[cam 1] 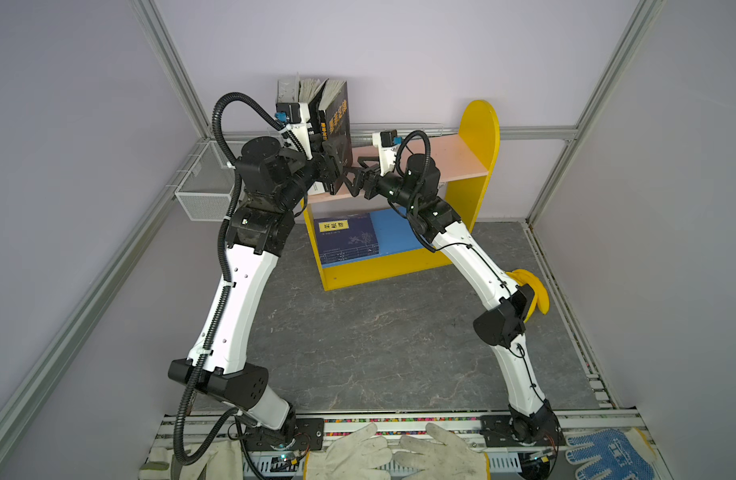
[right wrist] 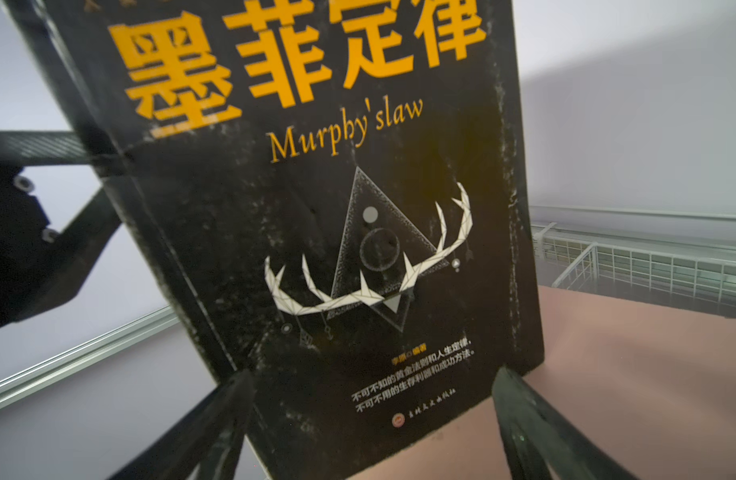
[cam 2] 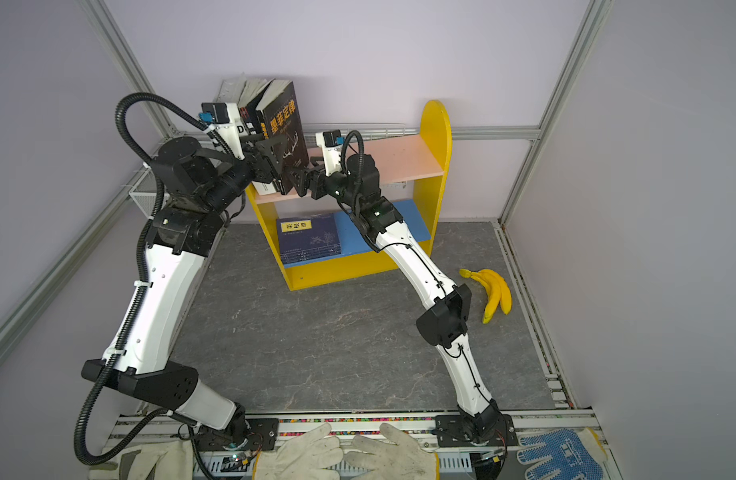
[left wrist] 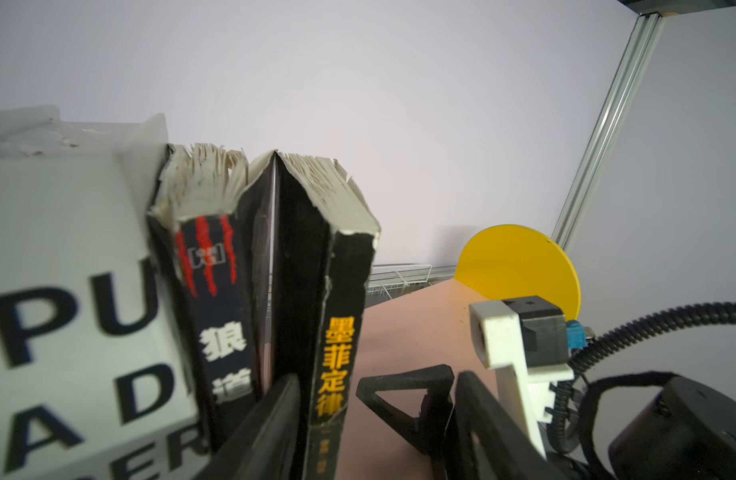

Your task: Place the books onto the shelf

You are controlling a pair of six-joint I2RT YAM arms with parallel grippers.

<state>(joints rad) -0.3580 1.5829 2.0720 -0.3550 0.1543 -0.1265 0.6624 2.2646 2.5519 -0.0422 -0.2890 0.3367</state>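
The shelf (cam 1: 480, 137) stands at the back, with a pink upper board (cam 1: 453, 158) and a blue lower board (cam 1: 399, 232). Three books stand upright at the upper board's left end: a white one (left wrist: 66, 291), a black one with red claw marks (left wrist: 220, 332), and a black one with an orange title (cam 1: 337, 120) (right wrist: 316, 232). My left gripper (left wrist: 378, 376) is open astride the orange-titled book: one finger sits between the two black books, the other stands off its cover. My right gripper (right wrist: 372, 376) is open, its fingertips at that cover's lower part. Navy-blue books (cam 1: 347, 239) lie stacked on the lower board.
A white wire mesh basket (cam 1: 204, 191) hangs at the left wall and another (right wrist: 649, 266) runs behind the shelf. Bananas (cam 2: 495, 293) lie on the grey tabletop at the right. White work gloves (cam 1: 399, 453) and a blue dotted glove (cam 1: 607, 453) rest along the front rail.
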